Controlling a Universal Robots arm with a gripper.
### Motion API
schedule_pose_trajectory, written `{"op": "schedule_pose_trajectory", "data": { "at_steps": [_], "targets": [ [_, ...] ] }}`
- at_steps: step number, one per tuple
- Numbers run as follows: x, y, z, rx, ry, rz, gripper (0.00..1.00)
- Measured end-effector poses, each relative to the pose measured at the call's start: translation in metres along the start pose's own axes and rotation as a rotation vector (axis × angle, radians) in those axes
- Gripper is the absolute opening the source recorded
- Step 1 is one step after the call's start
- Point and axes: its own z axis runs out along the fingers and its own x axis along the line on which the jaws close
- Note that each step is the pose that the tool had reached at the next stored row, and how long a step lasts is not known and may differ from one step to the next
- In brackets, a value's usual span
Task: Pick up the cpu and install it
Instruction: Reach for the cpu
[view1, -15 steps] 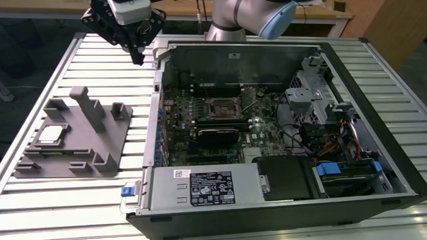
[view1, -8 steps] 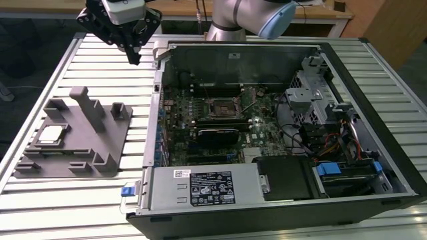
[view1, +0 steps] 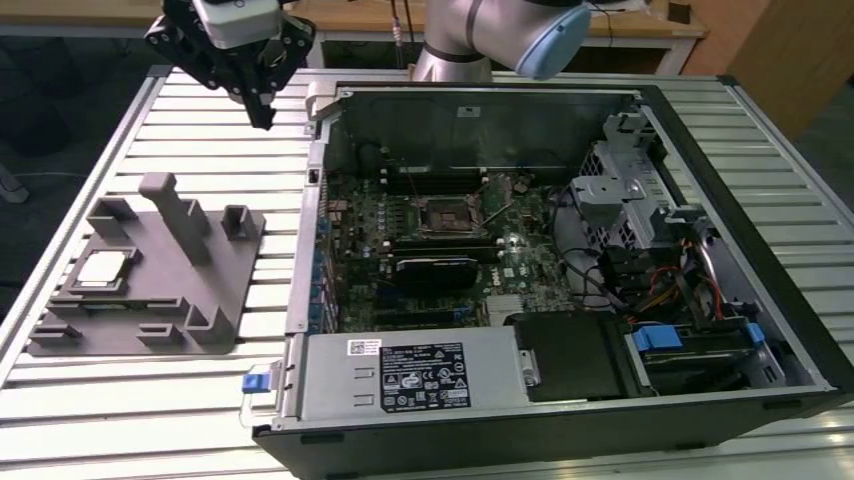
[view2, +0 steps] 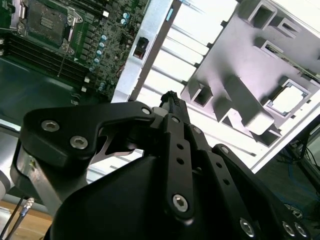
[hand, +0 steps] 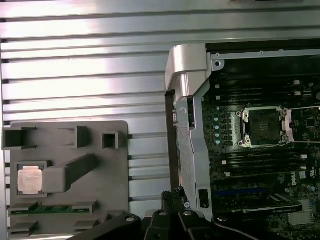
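The cpu (view1: 104, 270), a small silver-topped square chip, lies flat in a recess of the grey plastic fixture (view1: 214, 280) at the exterior view's left. It also shows in both wrist views as the cpu (hand: 30, 180) and the cpu (view2: 290, 97). My gripper (view1: 262, 118) hangs above the slatted table, beyond the fixture and beside the case's corner, well apart from the chip. Its fingers (view2: 170, 97) are pressed together with nothing between them. The black-framed motherboard socket (view1: 441, 215) sits inside the case with its frame open, and is seen too as the socket (hand: 264, 127).
The open computer case (view1: 747, 150) takes up the table's middle and the exterior view's right, its metal wall (hand: 187, 100) rising between fixture and motherboard. Upright posts (view1: 180, 215) stand on the fixture. A memory stick (hand: 50, 209) lies in a fixture slot near the chip.
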Motion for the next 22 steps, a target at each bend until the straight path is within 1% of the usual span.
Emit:
{"op": "schedule_pose_trajectory", "data": {
  "at_steps": [9,22],
  "targets": [
    [0.0091,0.0012,-0.0002,0.0000,0.0000,0.000,0.11],
    [0.0243,0.0038,-0.0004,0.0001,0.0000,0.001,0.11]
  ]
}}
